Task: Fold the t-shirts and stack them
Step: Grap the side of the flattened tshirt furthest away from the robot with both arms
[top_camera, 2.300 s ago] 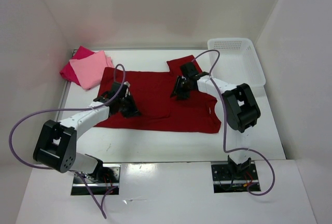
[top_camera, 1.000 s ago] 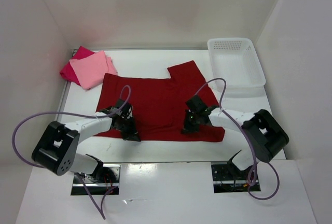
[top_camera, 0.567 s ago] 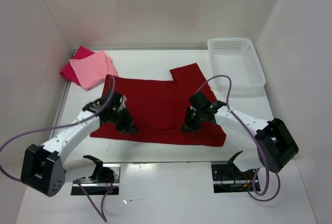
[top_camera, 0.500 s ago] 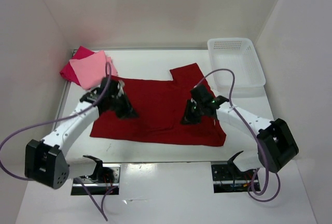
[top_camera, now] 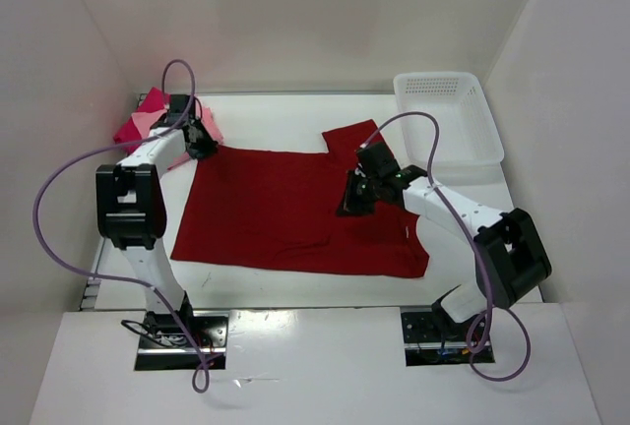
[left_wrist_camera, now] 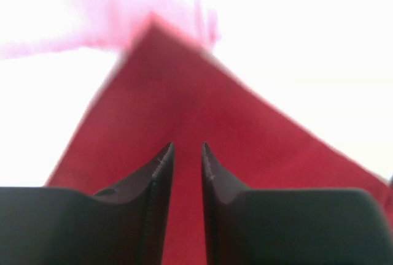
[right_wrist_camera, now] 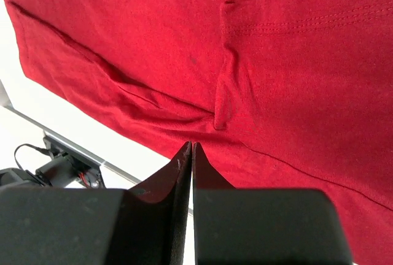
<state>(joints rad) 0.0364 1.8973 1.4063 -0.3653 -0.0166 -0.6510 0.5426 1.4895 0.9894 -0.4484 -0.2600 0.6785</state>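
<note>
A dark red t-shirt (top_camera: 285, 213) lies spread flat across the middle of the table. At the far left lie the folded pale pink t-shirt (top_camera: 141, 124) and, under it, the crimson-pink one (top_camera: 151, 100), both partly covered by my left arm. My left gripper (top_camera: 202, 138) (left_wrist_camera: 187, 151) hangs over the dark red shirt's far-left corner (left_wrist_camera: 159, 62), open by a narrow gap with nothing between the fingers. My right gripper (top_camera: 352, 199) (right_wrist_camera: 191, 146) hovers over the shirt's right half, shut and empty, above a small crease (right_wrist_camera: 222, 102).
A white lattice basket (top_camera: 438, 79) stands at the back right corner. Bare white table (top_camera: 276, 115) shows behind the dark red shirt and along the near edge (right_wrist_camera: 73, 118). White walls close in on three sides.
The left gripper moved away from the dark red shirt's near part. My left arm swung far-left to the shirt's corner by the pink shirts and its jaws parted. The right gripper rose slightly and shut.
</note>
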